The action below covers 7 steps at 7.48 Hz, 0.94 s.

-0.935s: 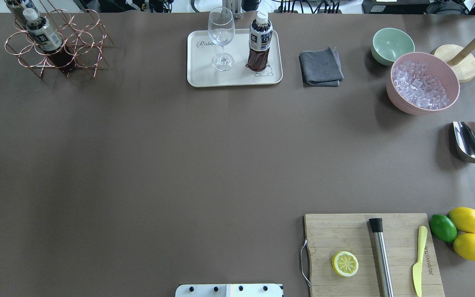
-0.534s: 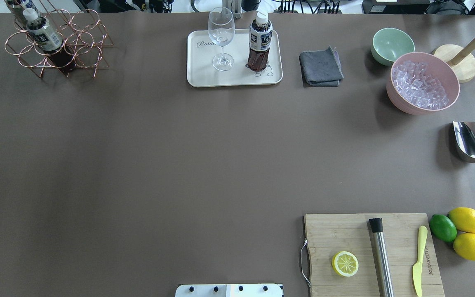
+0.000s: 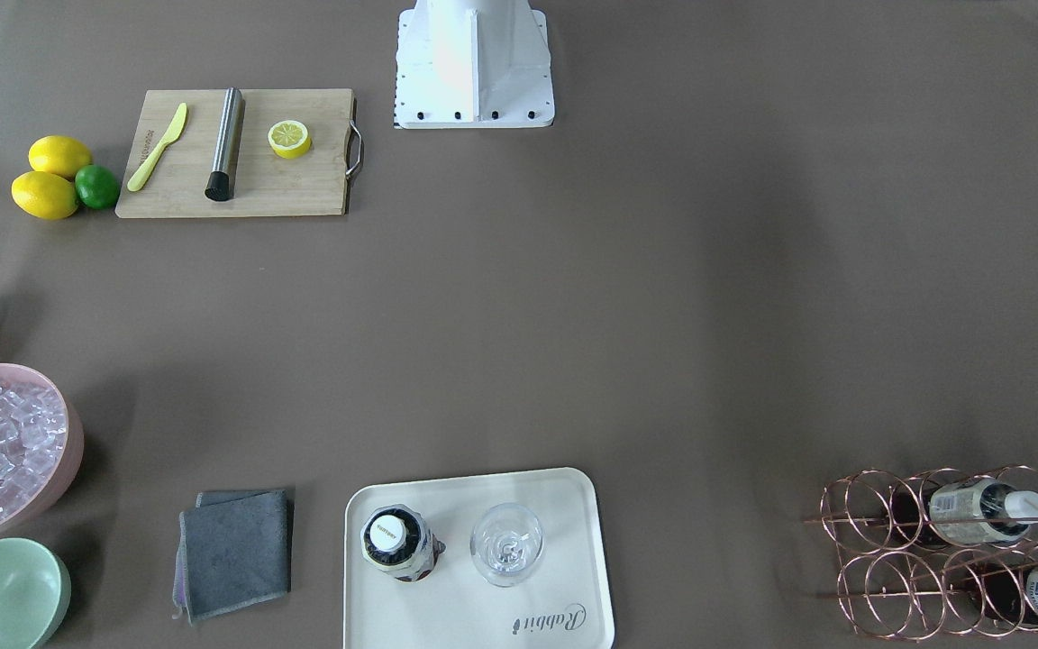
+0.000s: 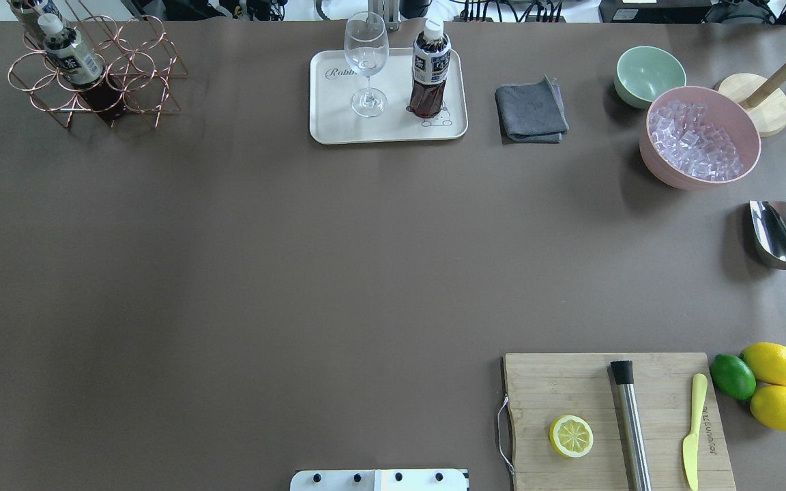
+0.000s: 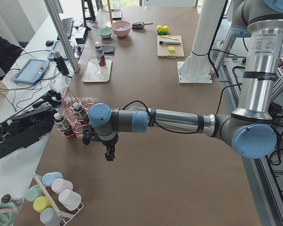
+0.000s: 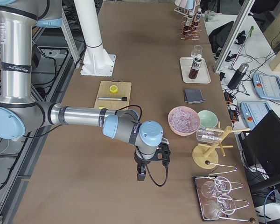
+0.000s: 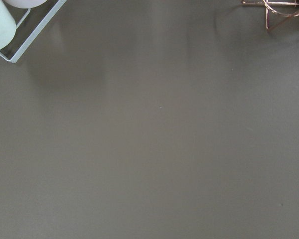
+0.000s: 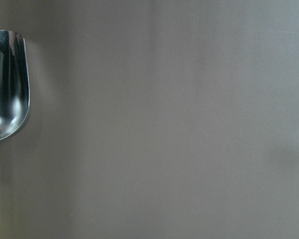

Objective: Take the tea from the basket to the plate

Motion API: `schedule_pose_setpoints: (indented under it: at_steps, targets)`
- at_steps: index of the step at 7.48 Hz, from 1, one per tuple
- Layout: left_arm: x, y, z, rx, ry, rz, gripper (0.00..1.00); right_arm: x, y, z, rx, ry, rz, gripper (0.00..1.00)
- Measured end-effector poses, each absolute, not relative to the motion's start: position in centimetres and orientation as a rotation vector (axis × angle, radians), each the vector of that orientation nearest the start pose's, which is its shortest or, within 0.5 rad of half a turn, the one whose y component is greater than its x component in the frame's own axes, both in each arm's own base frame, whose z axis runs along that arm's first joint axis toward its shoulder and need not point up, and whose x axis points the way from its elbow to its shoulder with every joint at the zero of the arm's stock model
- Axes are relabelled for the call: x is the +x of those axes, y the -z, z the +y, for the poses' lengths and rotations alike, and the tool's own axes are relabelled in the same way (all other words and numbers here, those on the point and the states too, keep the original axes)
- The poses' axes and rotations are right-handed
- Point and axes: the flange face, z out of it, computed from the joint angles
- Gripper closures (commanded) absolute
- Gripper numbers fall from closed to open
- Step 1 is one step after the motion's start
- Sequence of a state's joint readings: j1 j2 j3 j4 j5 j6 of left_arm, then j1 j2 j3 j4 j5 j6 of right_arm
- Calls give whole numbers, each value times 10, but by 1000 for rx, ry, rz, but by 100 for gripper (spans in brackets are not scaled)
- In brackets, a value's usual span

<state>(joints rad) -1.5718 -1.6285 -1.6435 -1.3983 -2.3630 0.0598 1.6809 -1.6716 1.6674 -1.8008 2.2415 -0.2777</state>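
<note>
Brown tabletop, far side | tea (image 4: pixel 430 75) upright on plate (image 4: pixel 338 129), just beside wine glass (image 4: pixel 366 61) (looks done) | left gripper (image 5: pixel 109 154) near basket (image 4: pixel 140 75), right gripper (image 6: pixel 141 175) well apart; claw states: can't tell | risk: left arm swing clips basket, tips its two bottles (image 4: pixel 69 58)

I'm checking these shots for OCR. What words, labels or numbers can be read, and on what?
"Rabbit": in script on the plate.
Labels of the tea bottle and the two bottles in the basket: too small to read.
Print on the yellow knife: too blurred to read.
</note>
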Motion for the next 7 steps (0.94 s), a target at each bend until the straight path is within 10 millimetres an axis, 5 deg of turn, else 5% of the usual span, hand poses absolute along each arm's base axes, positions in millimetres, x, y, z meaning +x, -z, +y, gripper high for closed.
schedule_pose_setpoints:
  at_steps: [3,7]
  targets:
    - [-66,-633,-489,-50,-47,787,2,118,-688,-417,-98,80,-700,0]
    - [-69,-640,-487,-59,-42,788,2,118,-686,-417,-92,82,-702,0]
